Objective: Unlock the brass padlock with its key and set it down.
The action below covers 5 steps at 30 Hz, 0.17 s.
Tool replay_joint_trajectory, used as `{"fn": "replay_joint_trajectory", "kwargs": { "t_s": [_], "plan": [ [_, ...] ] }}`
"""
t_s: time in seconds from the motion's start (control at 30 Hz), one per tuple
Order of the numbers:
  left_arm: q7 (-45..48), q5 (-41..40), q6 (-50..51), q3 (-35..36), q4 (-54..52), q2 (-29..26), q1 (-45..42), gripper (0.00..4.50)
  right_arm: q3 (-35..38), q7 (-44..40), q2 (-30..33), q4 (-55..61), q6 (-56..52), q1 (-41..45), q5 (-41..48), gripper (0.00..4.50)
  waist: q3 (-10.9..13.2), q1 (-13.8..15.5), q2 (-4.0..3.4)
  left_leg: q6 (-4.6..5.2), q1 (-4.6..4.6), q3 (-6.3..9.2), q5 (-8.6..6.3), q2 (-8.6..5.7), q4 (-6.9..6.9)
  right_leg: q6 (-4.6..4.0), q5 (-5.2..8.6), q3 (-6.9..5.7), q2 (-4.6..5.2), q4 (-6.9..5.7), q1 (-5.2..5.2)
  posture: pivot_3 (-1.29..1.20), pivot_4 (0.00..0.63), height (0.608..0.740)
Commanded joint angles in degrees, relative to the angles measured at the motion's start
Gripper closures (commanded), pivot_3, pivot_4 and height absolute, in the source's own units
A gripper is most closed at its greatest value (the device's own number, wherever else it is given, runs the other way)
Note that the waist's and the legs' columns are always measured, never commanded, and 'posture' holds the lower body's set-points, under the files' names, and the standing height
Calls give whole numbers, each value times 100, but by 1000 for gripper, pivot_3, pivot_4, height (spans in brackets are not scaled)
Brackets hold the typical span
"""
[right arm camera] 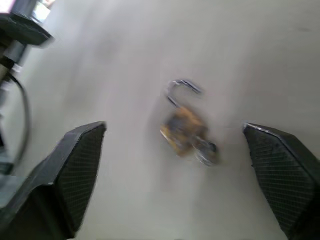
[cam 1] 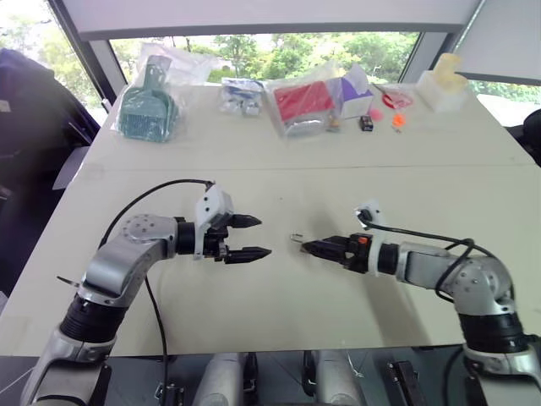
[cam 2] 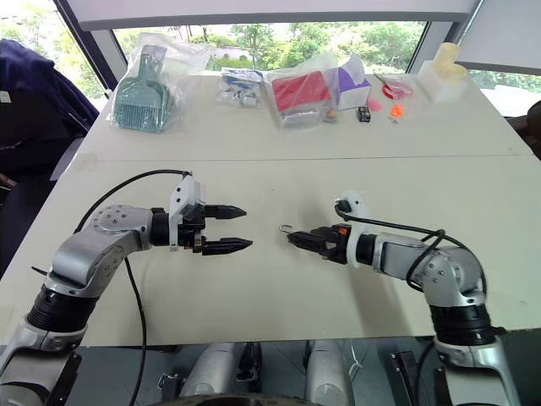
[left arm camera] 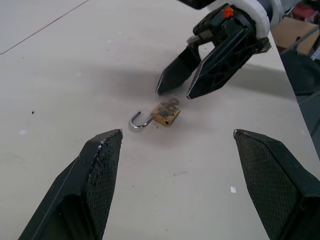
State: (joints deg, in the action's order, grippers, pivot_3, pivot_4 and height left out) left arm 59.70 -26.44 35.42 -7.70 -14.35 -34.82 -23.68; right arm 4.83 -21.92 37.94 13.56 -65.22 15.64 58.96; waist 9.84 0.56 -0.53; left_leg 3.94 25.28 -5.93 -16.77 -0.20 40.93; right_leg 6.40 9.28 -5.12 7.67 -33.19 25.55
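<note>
The brass padlock (left arm camera: pixel 166 115) lies on the pale table (cam 1: pixel 279 313), its silvery shackle swung open. The key (left arm camera: pixel 172 102) sticks out of the lock body; it shows again as the key (right arm camera: pixel 205 150) beside the padlock (right arm camera: pixel 184 129). My right gripper (cam 1: pixel 306 247) hovers low just to the right of the lock, open and gripping nothing, with its fingertips (left arm camera: pixel 161 89) a short gap from the lock. My left gripper (cam 1: pixel 258 237) stands open a hand's width to the left of the lock, pointing at it, and holds nothing.
Along the table's far edge lie plastic bags: a green item (cam 1: pixel 148 106), a red one (cam 1: pixel 303 103), a small black item (cam 1: pixel 365 123) and a white container (cam 1: pixel 444 85). A dark cloth (cam 1: pixel 30 110) hangs off the far left side.
</note>
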Motion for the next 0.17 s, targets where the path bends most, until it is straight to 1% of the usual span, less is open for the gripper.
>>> {"fn": "replay_joint_trajectory", "kwargs": {
  "t_s": [0.03,0.07,0.17],
  "plan": [
    [1,-83,-41,113,-53,-36,-18,801,314,-394,707,643,342,-402,-507,41,0,42,-1,-1,2,0,0,0,0,0,0,0,1,1,1,0,150,735],
    [-15,-103,-15,138,-44,-39,2,801,417,-542,894,794,493,-579,-621,41,0,36,1,-1,2,1,0,-1,0,0,1,0,1,1,0,0,150,735],
    [-77,-110,0,202,-12,-60,110,801,1104,-1003,1337,1300,828,-1285,-720,41,0,32,0,15,2,-1,-9,-1,0,1,1,0,1,6,-1,0,150,735]
  ]
}}
